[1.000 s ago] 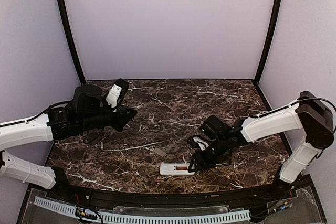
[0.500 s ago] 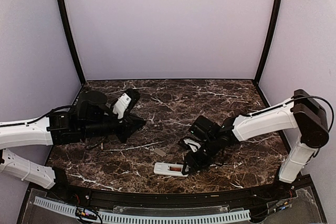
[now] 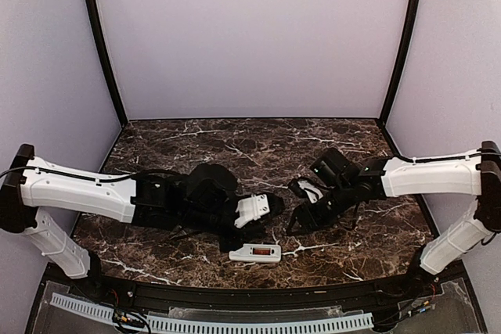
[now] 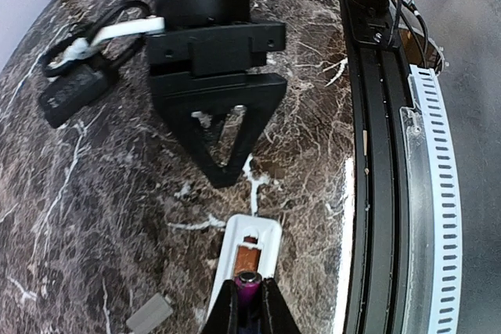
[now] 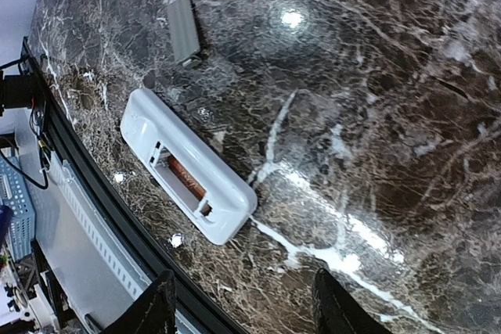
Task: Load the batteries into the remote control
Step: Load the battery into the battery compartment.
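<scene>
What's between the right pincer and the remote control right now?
Nothing but bare marble table: the right wrist view shows an empty stretch from the open right pincer to the remote control, lying compartment-up.

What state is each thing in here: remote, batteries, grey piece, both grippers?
remote control: back up on the table, compartment uncovered, one battery inside.
seated battery: lying in the compartment.
second battery: held over the remote's end, not in.
grey cover piece: off the remote, flat on the table.
left gripper: shut on the second battery.
right gripper: open, empty.
</scene>
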### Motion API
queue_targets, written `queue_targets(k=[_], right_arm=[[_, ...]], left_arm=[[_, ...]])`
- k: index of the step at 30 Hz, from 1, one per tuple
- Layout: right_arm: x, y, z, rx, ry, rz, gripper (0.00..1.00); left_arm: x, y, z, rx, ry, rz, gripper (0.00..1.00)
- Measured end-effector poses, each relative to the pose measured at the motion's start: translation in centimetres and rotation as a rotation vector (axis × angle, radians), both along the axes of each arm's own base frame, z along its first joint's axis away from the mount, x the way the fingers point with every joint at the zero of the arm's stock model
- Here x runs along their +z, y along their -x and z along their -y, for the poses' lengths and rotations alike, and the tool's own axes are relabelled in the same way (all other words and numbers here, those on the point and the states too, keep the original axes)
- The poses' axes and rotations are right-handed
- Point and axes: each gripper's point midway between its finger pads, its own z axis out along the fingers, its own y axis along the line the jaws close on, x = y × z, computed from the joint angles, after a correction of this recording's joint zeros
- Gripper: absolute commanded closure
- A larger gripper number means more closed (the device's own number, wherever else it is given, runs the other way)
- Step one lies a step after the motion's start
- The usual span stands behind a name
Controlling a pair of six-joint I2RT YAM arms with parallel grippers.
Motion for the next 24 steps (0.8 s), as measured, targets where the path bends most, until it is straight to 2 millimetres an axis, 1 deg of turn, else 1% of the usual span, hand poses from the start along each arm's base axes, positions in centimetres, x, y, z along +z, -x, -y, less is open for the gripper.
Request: queue_targets(k=[3,5,7,9,11,16,20,24], right_arm=[[-0.1,0.1,1.3,-0.025,0.011,0.009,0.43],[-0.3,0.5,1.9,-0.028,0.017,0.007,0.42],[-0.6,0.8,2.3,-0.031,0.024,0.003,0.42],[-1.0,1.0,2.6,-0.035,0.032,-0.004,0.42],[-1.2,1.1,2.7,-0.035,0.034,-0.006,0.42],[-1.1,1.0,2.5,-0.035,0.026,-0.001,0.42],[-1.1,0.9,2.4,-0.034,0.021,0.003,0.42],[-1.3,0.9,2.4,-0.032,0.022,-0.001,0.42]], left_arm=[[-2.0,0.7,1.8,-0.049,-0.082,0.007,1.00],[-3.8,1.0,2.4,-0.072,-0.146,0.014,1.00],[-5.5,1.2,2.1,-0.083,-0.210,0.021,1.00],[-7.2,1.1,1.5,-0.086,-0.276,0.032,1.00],[-8.2,1.0,1.0,-0.087,-0.317,0.042,1.00],[-9.3,0.2,0.7,-0.080,-0.366,0.088,1.00],[-10.1,-0.8,1.0,-0.068,-0.401,0.133,1.00],[-10.9,-1.0,1.2,-0.071,-0.422,0.135,1.00]])
